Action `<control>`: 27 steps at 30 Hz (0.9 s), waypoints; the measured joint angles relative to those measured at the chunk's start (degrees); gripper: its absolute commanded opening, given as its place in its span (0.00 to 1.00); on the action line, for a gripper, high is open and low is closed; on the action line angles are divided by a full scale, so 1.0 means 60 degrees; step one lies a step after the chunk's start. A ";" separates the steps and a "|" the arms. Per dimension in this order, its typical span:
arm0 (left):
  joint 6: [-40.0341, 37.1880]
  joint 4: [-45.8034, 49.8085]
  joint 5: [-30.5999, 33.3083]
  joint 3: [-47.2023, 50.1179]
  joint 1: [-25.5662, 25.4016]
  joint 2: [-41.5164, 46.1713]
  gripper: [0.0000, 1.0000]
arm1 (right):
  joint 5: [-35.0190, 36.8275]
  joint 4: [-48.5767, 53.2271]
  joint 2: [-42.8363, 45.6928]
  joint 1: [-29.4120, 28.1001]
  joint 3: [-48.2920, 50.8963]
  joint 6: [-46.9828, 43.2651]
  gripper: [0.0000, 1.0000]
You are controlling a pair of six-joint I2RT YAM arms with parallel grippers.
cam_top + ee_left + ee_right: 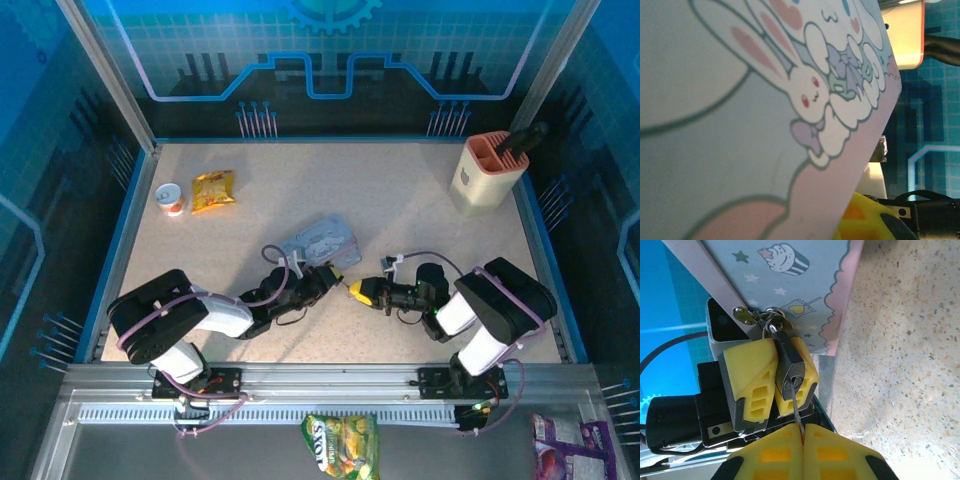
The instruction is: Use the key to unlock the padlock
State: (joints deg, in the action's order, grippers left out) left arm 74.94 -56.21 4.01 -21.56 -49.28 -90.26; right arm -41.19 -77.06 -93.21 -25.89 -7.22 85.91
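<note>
In the right wrist view the dark padlock (pixel 790 367) hangs by its silvery shackle (pixel 771 324) from the hasp of the grey-blue tin (pixel 790 280). My left gripper (pixel 782 377) is shut on the padlock body, a yellow finger (pixel 747 375) on either side. The thin key (pixel 796 407) has its tip in the keyhole, and my right gripper (pixel 803 434) is shut on its other end. From above, the left gripper (pixel 331 278) and the right gripper (pixel 357 291) meet tip to tip just in front of the tin (pixel 322 240). The tin's cartoon-rabbit lid (pixel 765 100) hides much of the left wrist's view.
A cream holder (pixel 487 172) with a black handle stands at the back right. A yellow snack packet (pixel 213 190) and a small white cup (pixel 171 198) lie at the back left. A snack bag (pixel 340 445) and a purple packet (pixel 565 445) sit off the table's front rail.
</note>
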 measured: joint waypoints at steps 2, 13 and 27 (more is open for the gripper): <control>0.0025 -0.0040 -0.0004 0.0000 0.0000 0.0000 0.04 | -0.0004 0.0011 0.0007 0.0018 0.0000 -0.0004 0.00; 0.0036 -0.0047 -0.0051 0.0000 0.0000 0.0000 0.04 | 0.0004 -0.0266 -0.0361 0.0033 0.0011 0.0007 0.00; 0.0146 -0.0102 -0.0076 -0.0004 0.0000 0.0044 0.04 | 0.0007 -0.0306 -0.0138 0.0033 0.0022 0.0007 0.00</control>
State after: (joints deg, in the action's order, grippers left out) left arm 75.81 -56.82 3.55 -21.58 -49.28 -90.00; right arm -41.15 -78.89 -94.04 -25.69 -7.09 85.95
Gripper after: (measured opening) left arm 0.138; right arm 0.047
